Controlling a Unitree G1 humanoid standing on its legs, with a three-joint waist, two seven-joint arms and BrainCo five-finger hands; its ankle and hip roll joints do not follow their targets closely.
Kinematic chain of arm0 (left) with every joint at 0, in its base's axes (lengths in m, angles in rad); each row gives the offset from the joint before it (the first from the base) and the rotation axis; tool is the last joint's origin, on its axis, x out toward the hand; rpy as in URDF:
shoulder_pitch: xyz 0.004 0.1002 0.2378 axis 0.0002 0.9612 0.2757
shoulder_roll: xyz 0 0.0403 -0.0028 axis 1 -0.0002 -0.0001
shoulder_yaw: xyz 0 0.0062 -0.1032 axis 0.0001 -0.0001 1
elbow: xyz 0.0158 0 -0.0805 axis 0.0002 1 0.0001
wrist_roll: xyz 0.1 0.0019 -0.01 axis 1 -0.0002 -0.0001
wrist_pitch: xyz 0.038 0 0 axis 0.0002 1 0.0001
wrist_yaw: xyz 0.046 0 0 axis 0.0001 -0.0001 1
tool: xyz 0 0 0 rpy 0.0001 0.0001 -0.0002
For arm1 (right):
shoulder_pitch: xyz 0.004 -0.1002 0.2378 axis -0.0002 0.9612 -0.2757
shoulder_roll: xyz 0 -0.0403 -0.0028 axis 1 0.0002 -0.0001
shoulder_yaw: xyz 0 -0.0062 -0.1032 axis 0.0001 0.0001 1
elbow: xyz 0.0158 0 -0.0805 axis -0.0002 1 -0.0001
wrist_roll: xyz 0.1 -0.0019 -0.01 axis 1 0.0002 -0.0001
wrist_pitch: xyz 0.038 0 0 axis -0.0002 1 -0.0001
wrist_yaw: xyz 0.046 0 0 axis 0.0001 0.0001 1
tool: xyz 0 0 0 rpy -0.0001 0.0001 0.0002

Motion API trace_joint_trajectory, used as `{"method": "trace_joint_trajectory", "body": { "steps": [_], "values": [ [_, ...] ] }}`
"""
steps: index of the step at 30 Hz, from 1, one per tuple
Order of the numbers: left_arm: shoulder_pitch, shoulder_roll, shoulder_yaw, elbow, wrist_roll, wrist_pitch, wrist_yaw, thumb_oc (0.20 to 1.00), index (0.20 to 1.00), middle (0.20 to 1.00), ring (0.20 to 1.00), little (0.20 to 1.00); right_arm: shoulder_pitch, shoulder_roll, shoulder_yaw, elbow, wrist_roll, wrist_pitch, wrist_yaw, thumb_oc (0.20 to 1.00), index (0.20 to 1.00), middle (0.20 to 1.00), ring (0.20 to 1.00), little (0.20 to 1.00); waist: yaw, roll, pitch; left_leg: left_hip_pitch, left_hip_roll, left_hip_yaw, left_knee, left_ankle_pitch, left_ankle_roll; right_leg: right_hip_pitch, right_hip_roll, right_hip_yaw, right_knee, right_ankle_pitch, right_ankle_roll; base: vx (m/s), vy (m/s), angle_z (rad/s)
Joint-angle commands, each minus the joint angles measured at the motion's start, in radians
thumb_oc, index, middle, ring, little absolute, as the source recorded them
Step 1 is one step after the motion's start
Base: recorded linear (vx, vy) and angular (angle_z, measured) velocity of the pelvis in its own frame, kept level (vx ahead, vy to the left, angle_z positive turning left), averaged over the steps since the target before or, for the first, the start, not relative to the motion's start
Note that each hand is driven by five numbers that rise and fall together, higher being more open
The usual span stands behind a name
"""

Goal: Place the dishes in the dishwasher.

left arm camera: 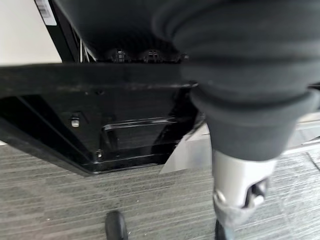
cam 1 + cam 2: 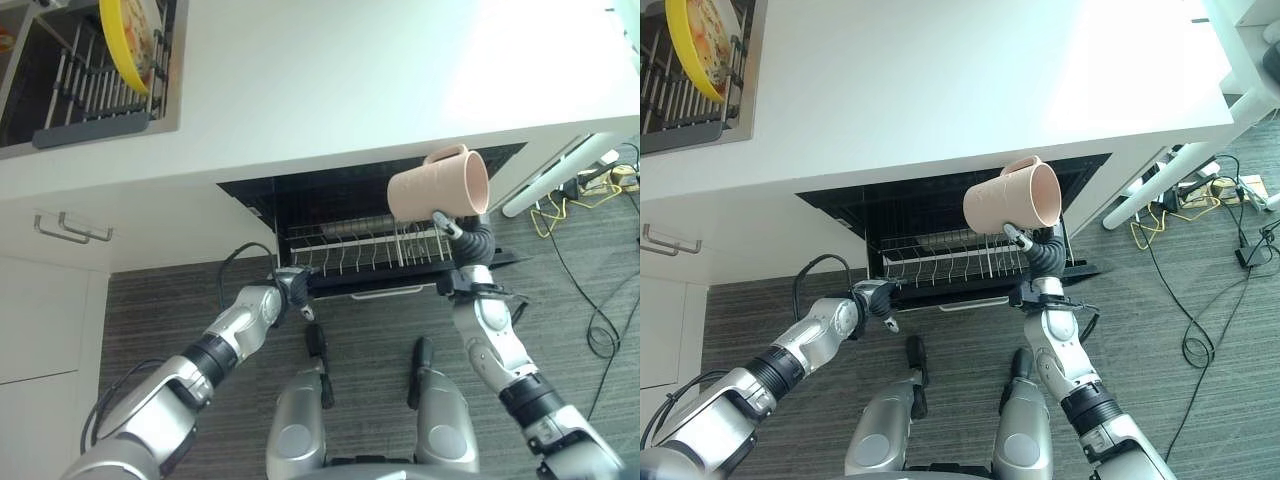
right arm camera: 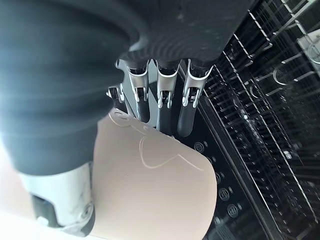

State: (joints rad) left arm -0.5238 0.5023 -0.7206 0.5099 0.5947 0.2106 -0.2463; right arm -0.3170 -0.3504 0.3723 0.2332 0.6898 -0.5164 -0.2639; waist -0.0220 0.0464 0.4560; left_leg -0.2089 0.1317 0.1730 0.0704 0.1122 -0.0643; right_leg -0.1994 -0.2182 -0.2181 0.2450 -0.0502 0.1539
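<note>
While the right hand [image 2: 1025, 238] grasps the pale pink plastic mug with a side handle [image 2: 438, 186], fingers curled round its wall as the right wrist view shows, the mug hangs on its side in the air above the pulled-out wire dish rack of the open black dishwasher [image 2: 365, 250], its mouth facing roughly three o'clock. It is held from below and behind, so the grip looks shallow; my guess is that a quick wrist turn to set it upside down could let the smooth wall slide out between fingers and thumb, and it would drop onto the tines or bounce out to the grey striped carpet floor [image 2: 180, 300].

A second risk is the white counter [image 2: 330, 90] edge just at twelve o'clock of the mug: lifting or swinging it further in could knock the rim or handle against that overhang. Lowering it without aiming between the upright tines could leave it perched and tilted.

At about seven o'clock from the rack, the left hand [image 2: 297, 288] sits at the rack's front left corner; I cannot tell whether it is clenched on anything. If it pushes or pulls the rack during the lowering, the target shifts under the mug.

A yellow round plate [image 2: 128, 40] stands in a drying rack [image 2: 90, 95] at ten o'clock on the counter, not yet loaded
</note>
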Motion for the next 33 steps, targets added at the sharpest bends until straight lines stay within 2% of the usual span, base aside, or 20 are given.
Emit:
{"method": "trace_joint_trajectory", "body": {
  "steps": [1, 8, 16, 21, 29, 32, 33],
  "values": [
    [0.14, -0.024, -0.151, 0.051, 0.039, -0.043, -0.061, 1.0, 1.0, 1.0, 1.0, 1.0, -0.064, 0.044, -0.043, -0.034, -0.005, -0.086, -0.028, 0.2, 0.2, 0.2, 0.2, 0.2, 0.009, -0.033, 0.013, -0.025, 0.002, -0.032, 0.119, -0.154, -0.013, -0.008, -0.04, 0.003, -0.065, 0.038, 0.035, 0.0, 0.0, 0.0],
    [0.14, -0.065, -0.184, 0.119, 0.05, -0.053, -0.045, 1.0, 1.0, 1.0, 1.0, 1.0, -0.061, 0.077, -0.038, 0.06, -0.005, -0.104, -0.068, 0.2, 0.2, 0.2, 0.2, 0.2, 0.007, -0.029, 0.021, -0.036, -0.001, -0.03, 0.118, -0.155, -0.011, -0.018, -0.046, 0.0, -0.07, 0.045, 0.033, 0.0, 0.0, 0.0],
    [0.13, -0.091, -0.194, 0.218, 0.047, -0.1, 0.001, 1.0, 1.0, 1.0, 1.0, 1.0, -0.087, 0.064, -0.036, 0.153, -0.004, -0.113, -0.1, 0.2, 0.2, 0.2, 0.2, 0.2, 0.008, -0.027, 0.026, -0.052, 0.001, -0.033, 0.127, -0.153, -0.014, -0.032, -0.048, -0.005, -0.058, 0.044, 0.029, 0.0, -0.002, 0.01],
    [0.117, -0.099, -0.206, 0.263, 0.082, -0.109, -0.013, 1.0, 1.0, 1.0, 1.0, 1.0, -0.136, 0.041, -0.057, 0.22, 0.015, -0.106, -0.123, 0.2, 0.2, 0.2, 0.2, 0.2, 0.016, -0.025, 0.035, -0.056, 0.002, -0.04, 0.14, -0.164, -0.014, -0.037, -0.049, -0.014, -0.045, 0.037, 0.026, 0.01, -0.008, 0.03],
    [0.094, -0.075, -0.212, 0.288, 0.094, -0.126, -0.025, 1.0, 1.0, 1.0, 1.0, 1.0, -0.221, -0.003, -0.114, 0.287, 0.09, -0.005, -0.132, 0.2, 0.2, 0.2, 0.2, 0.2, 0.032, -0.035, 0.041, -0.066, 0.008, -0.044, 0.153, -0.171, -0.013, -0.043, -0.05, -0.033, -0.041, 0.047, 0.03, 0.01, -0.053, 0.06],
    [0.08, -0.046, -0.216, 0.275, 0.112, -0.135, -0.045, 1.0, 1.0, 1.0, 1.0, 1.0, -0.297, -0.053, -0.141, 0.332, 0.095, 0.117, -0.116, 0.2, 0.2, 0.2, 0.2, 0.2, 0.05, -0.048, 0.044, -0.074, 0.011, -0.054, 0.168, -0.179, -0.008, -0.051, -0.048, -0.043, -0.028, 0.049, 0.032, 0.02, -0.092, 0.12],
    [0.078, -0.042, -0.217, 0.273, 0.113, -0.135, -0.049, 1.0, 1.0, 1.0, 1.0, 1.0, -0.305, -0.056, -0.144, 0.336, 0.092, 0.128, -0.117, 0.2, 0.2, 0.2, 0.2, 0.2, 0.051, -0.05, 0.044, -0.076, 0.012, -0.055, 0.17, -0.18, -0.007, -0.053, -0.048, -0.043, -0.025, 0.049, 0.031, 0.01, -0.081, 0.12]
  ]
}}
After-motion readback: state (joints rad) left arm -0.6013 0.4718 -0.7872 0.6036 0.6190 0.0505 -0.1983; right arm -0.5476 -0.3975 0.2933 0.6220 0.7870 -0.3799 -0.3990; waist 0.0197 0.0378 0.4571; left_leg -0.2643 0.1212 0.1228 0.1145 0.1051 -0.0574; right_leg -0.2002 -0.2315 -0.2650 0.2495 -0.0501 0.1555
